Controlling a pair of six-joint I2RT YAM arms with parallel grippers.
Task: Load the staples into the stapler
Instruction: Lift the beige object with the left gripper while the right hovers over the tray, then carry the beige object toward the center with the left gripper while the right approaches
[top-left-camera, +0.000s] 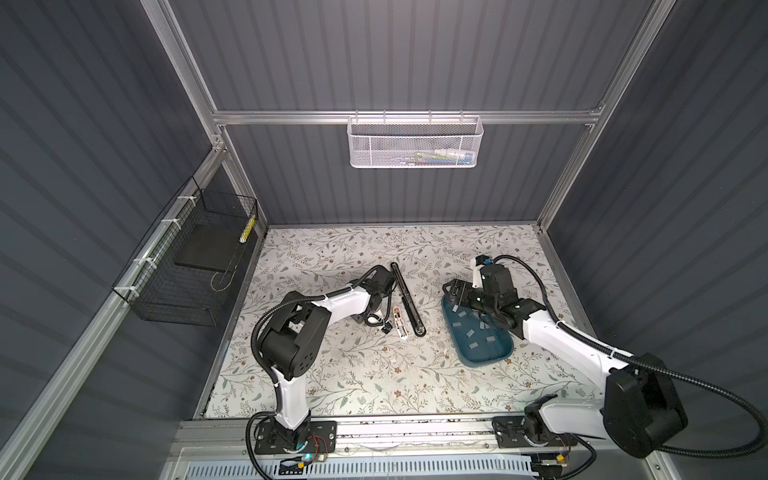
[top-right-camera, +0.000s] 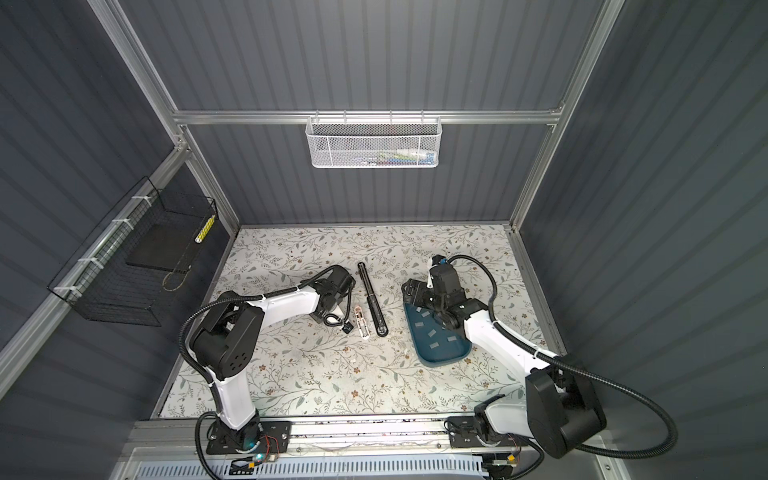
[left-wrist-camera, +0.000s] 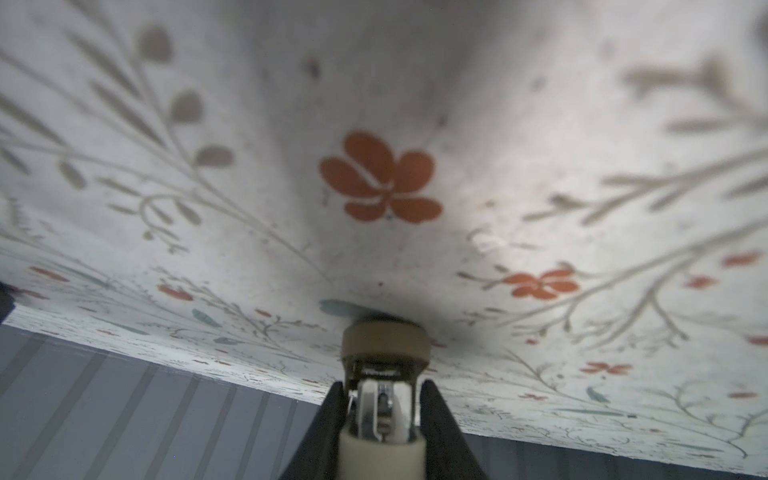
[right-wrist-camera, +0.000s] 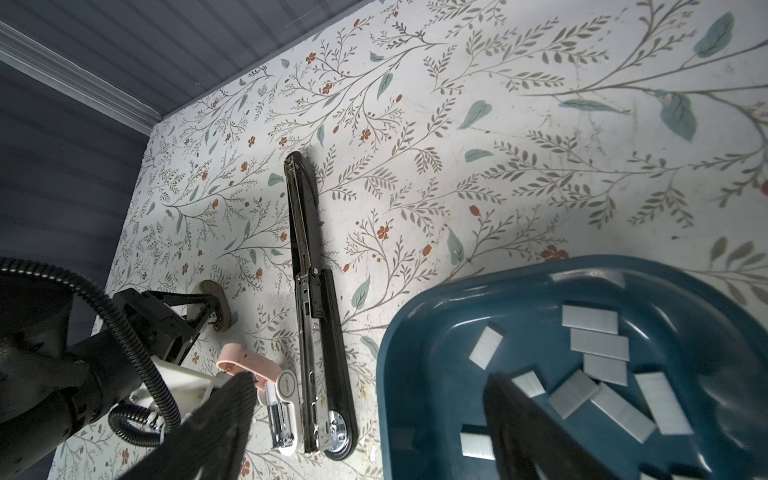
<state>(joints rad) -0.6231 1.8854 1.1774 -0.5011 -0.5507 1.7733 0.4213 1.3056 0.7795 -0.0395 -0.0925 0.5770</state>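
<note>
Our left gripper (left-wrist-camera: 382, 392) is closing on a small tan stapler (left-wrist-camera: 384, 340), low at the floral table (left-wrist-camera: 540, 124), left of the long black stapler (right-wrist-camera: 328, 332) that lies opened flat. We cannot tell whether the tan stapler's far end touches the table. Our right gripper (right-wrist-camera: 370, 399) hangs with jaws wide apart over the rim of the blue tray (right-wrist-camera: 415, 324), right of the long stapler. The staples (right-wrist-camera: 598, 345) lie loose in that tray. A pink-and-white stapler (right-wrist-camera: 249, 363) lies open just beside the long stapler's left side.

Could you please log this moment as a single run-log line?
left hand: closing on small beige stapler | right hand: open above blue tray edge | staples: loose in tray
</note>
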